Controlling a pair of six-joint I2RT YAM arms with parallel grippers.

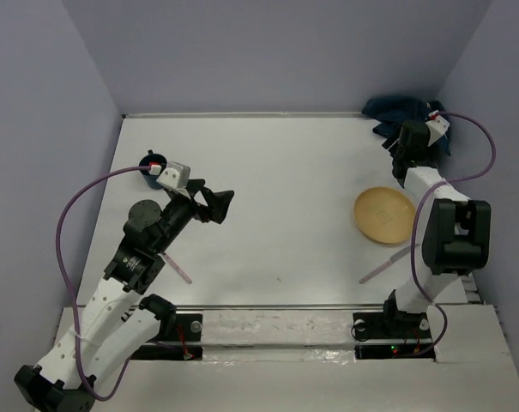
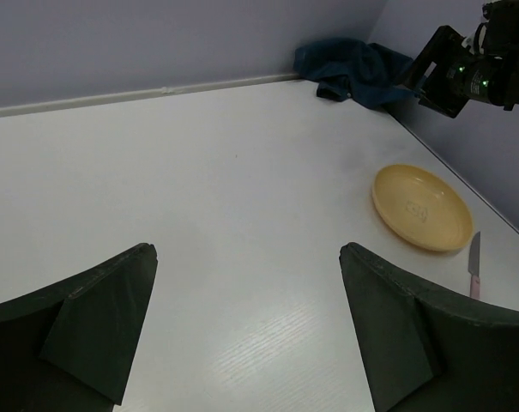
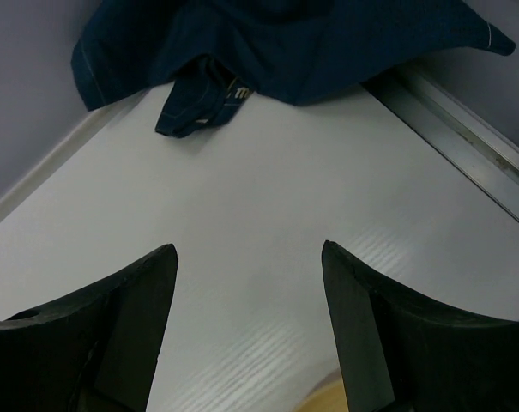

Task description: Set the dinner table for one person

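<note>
White matte bench (image 1: 285, 189), one yellow plate (image 1: 384, 215) on it, both hands released

The bench spreads flat and wide under the plate, its surface showing a faint streaked grain, with a metal rail (image 1: 276, 307) on the near side of the plate. The plate is round, shallow and smooth. Just nearside of it lies a slim knife (image 2: 473, 266) with a pink handle. Beyond the plate a crumpled navy cloth (image 1: 396, 112) fills the far corner. The right hand (image 3: 249, 249) hangs between plate and cloth, dark wedge fingers spread, nothing held. The left hand (image 1: 223, 206) hovers well apart from the plate, likewise spread and empty
</note>
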